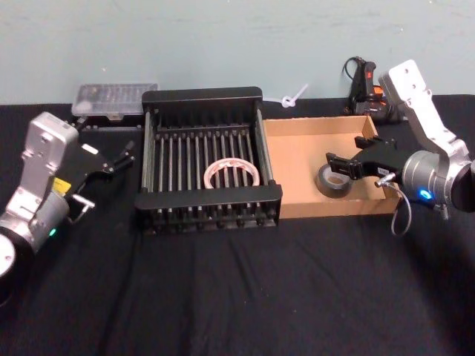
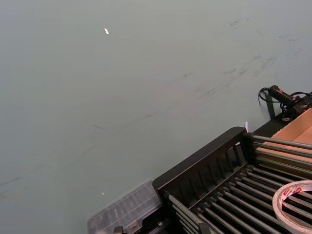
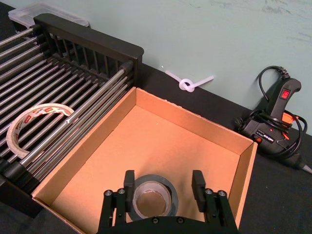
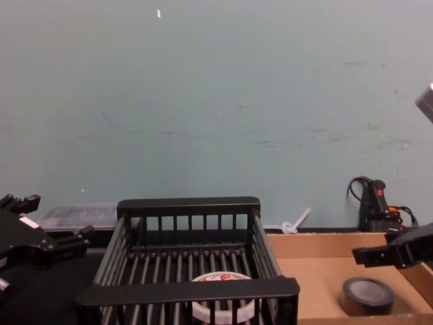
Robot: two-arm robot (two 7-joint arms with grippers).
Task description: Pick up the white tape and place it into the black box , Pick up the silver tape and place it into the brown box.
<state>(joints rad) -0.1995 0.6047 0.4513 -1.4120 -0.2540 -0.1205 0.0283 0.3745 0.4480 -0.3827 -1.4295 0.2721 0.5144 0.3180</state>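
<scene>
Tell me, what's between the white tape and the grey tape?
The black box's side wall of bars and the brown box's low cardboard wall, seen from the head view. The white tape lies inside the black box, the silver tape inside the brown box.

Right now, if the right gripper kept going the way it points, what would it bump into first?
Probably the silver tape. The right gripper, jaws open, sits just above it inside the brown box, though the gap between them is hard to judge.

Black-covered table (image 1: 245, 297) set against a pale blue-green wall. Directly on it stand the black box (image 1: 208, 98) and, just beside it on the robot's right, the brown box (image 1: 312, 127) (walls touching or nearly so). Along the back edge lie a clear plastic case (image 1: 115, 98), a white cable tie (image 1: 292, 98) and a black corded power tool (image 1: 365, 87).
</scene>
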